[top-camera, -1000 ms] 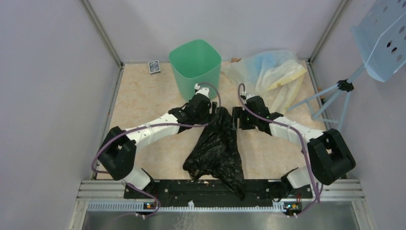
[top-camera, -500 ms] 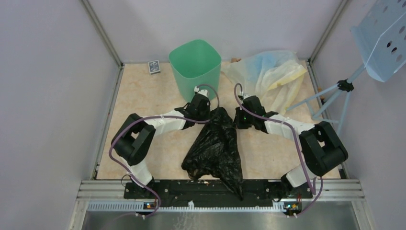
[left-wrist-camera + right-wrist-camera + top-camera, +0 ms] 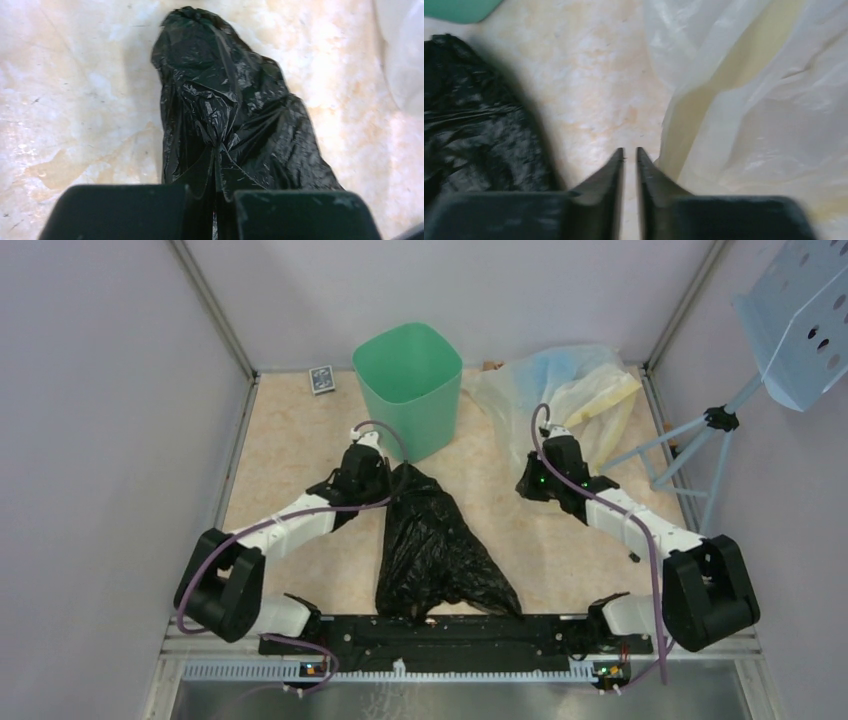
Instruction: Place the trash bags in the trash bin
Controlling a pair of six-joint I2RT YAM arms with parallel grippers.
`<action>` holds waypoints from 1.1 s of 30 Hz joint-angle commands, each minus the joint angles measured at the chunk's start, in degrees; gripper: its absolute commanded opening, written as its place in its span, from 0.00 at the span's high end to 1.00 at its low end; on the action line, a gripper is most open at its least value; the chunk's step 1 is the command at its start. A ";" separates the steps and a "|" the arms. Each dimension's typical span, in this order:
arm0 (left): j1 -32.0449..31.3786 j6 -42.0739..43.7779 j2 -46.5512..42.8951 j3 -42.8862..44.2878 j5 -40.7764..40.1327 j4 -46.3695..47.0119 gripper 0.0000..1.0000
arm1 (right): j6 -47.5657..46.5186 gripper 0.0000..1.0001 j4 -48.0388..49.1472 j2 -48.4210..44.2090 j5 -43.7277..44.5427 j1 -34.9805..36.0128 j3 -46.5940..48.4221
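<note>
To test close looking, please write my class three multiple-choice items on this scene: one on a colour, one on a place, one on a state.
1. What colour is the bin?
A) red B) mint green C) grey
2. Where is the black bag?
A) on the table B) in the bin C) on a shelf
3. The left claw is:
A) open B) out of view C) shut on the black bag

Answers:
1 B, its walls are mint green.
2 A, it lies spread on the tabletop in front of the bin.
3 C, the left wrist view shows black plastic pinched in it.
</note>
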 commanded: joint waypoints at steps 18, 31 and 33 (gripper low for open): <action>-0.19 -6.32 -12.80 1.54 28.73 9.04 1.00 | -5.13 0.38 10.26 -4.93 -17.14 17.53 0.74; -0.18 -5.38 -15.68 -0.72 46.56 19.18 1.00 | 1.19 0.38 5.40 -14.73 -2.13 8.93 -1.70; -0.24 -3.33 -16.30 -1.38 45.94 18.31 1.00 | -0.83 0.39 8.83 -16.09 -7.97 8.41 -3.29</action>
